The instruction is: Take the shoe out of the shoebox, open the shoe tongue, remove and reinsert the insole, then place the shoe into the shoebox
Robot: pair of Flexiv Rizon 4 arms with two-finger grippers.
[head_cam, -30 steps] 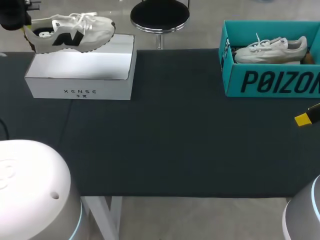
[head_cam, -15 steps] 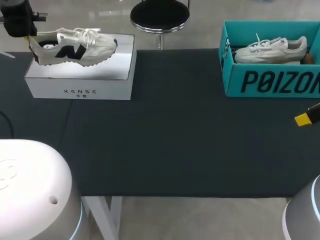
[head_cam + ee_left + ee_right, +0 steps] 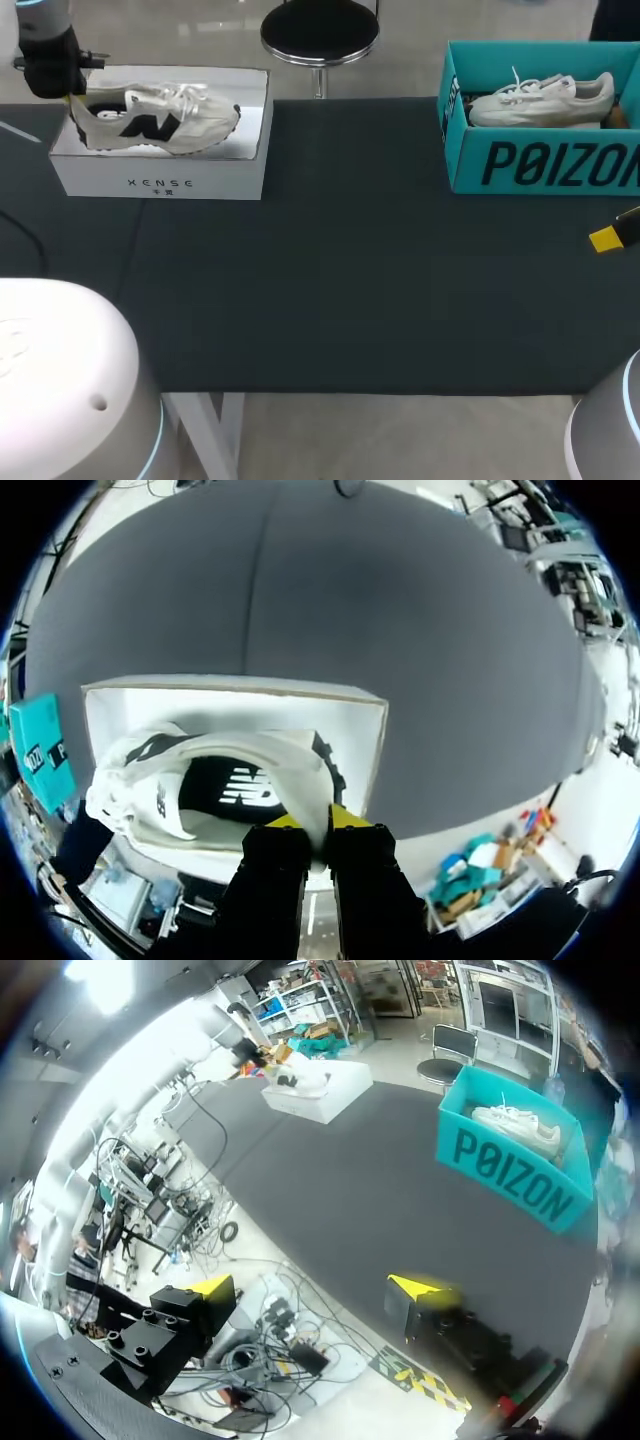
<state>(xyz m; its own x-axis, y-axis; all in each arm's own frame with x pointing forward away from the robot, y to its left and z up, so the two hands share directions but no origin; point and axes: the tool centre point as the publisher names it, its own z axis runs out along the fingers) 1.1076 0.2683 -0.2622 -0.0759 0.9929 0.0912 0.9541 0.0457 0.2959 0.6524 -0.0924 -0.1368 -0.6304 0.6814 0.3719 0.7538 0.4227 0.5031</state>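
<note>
Well, the dark-clothed counter point(image 3: 350, 290) takes up most of the scene, and two open boxes stand toward its far edge, well apart from one another. At the far left is the white shoebox point(image 3: 165, 182), its long side facing the robot. At the far right is a teal box point(image 3: 540, 165) with a second shoe point(image 3: 540, 98), a pale one, lying inside it. The shoe point(image 3: 155, 118) that matters, cream with a dark side mark and white laces, is still being lowered into the white shoebox, with its toe pointing toward the middle of the counter and its heel at the box's left end. Its sole does not yet rest on the box floor. The left fingers point(image 3: 340, 820) are closed nearly together on the back of the heel collar, one yellow tip inside the opening and one outside, with only the thin heel wall between them. The right fingers point(image 3: 418, 1288) hang at the counter's right edge, spread wide with nothing between them.
</note>
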